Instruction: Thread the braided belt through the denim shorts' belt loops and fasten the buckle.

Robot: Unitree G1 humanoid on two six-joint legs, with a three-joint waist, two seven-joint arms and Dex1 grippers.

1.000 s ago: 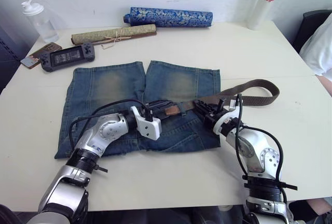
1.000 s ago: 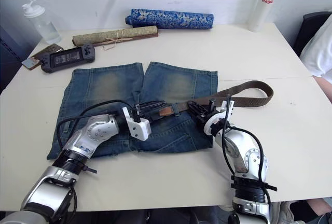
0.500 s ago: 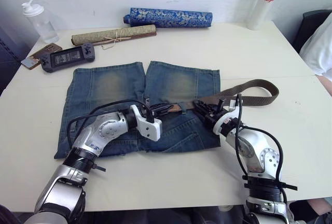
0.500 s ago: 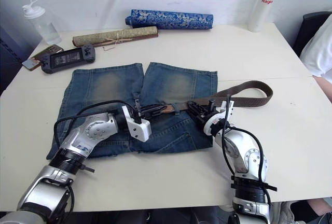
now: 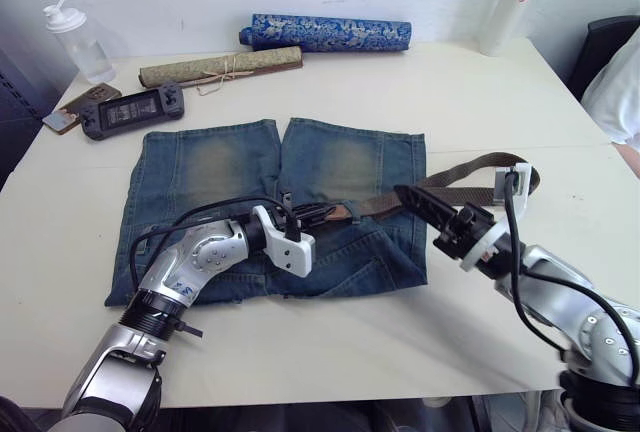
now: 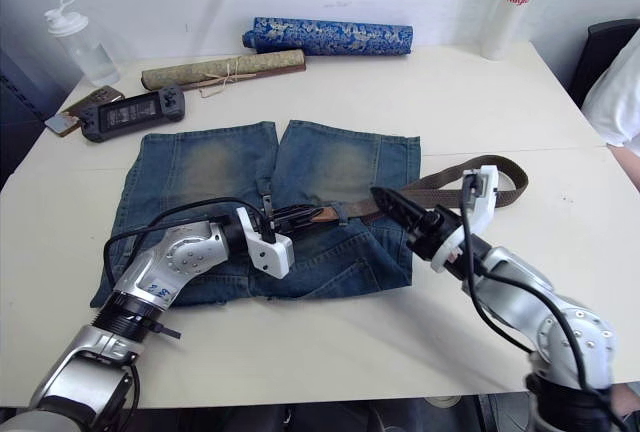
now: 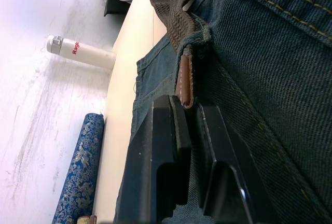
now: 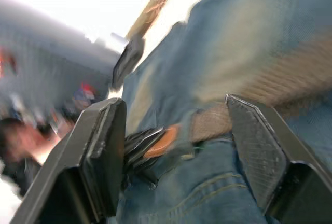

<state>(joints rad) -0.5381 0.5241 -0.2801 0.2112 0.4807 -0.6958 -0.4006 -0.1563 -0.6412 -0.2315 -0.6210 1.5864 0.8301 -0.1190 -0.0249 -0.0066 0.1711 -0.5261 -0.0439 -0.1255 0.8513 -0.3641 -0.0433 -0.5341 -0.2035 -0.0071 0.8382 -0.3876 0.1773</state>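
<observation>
Braided belt point(image 5: 470, 177) lies across denim shorts point(image 5: 270, 207) waistband, tail toward 3 o'clock | left gripper point(image 7: 188, 111) jaws clenched on tan tip | right gripper point(image 6: 392, 204) jaws released | pull the tip level through the loop.

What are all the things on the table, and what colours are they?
denim shorts: one, faded blue, middle of table.
braided belt: one, dark brown, along the waistband, trailing off to the right.
tan belt tip: one, at the left claw.
patterned roll: one, blue, far edge.
tied roll: one, olive, beside it.
handheld console: one, black, far left.
clear bottle: one, far left corner.
white bottle: one, far right corner.
table: one, cream.
left claw: black, shut on the tip.
right claw: black, open, over the belt.
</observation>
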